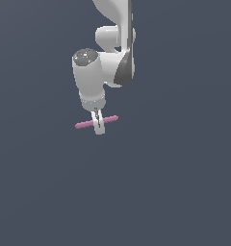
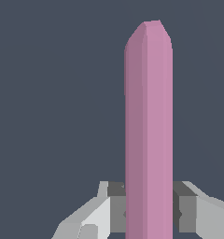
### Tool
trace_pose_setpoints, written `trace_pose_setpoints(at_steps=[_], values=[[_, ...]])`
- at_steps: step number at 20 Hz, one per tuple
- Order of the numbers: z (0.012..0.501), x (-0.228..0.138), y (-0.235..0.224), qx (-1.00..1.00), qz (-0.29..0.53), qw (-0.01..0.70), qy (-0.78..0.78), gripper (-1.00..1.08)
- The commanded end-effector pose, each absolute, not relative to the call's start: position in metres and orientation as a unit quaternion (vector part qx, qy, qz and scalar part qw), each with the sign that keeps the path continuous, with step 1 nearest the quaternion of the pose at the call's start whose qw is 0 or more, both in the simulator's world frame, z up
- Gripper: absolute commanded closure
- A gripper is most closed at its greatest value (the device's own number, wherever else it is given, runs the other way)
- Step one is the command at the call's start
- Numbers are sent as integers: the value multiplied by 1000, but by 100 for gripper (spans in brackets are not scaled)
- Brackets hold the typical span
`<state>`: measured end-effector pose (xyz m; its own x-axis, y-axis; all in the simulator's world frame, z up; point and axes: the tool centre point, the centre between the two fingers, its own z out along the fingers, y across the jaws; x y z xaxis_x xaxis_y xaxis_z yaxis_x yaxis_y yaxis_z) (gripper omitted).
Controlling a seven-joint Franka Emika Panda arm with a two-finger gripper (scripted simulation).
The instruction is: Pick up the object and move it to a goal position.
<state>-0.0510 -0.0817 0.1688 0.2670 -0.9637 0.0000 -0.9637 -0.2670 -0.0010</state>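
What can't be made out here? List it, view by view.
- Exterior view: the middle of the pink rod is hidden behind the gripper. The arm's upper part is cut off by the top edge.
- Wrist view: the rod's near end is cut off by the picture's edge.
- Either view: no goal marker shows.
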Motion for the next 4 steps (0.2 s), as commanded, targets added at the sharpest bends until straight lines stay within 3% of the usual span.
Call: trace_pose_setpoints(at_steps=[1,4], values=[[172,-51,-82,-796,0,0,605,108],[171,-51,-82,-796,0,0,605,108]])
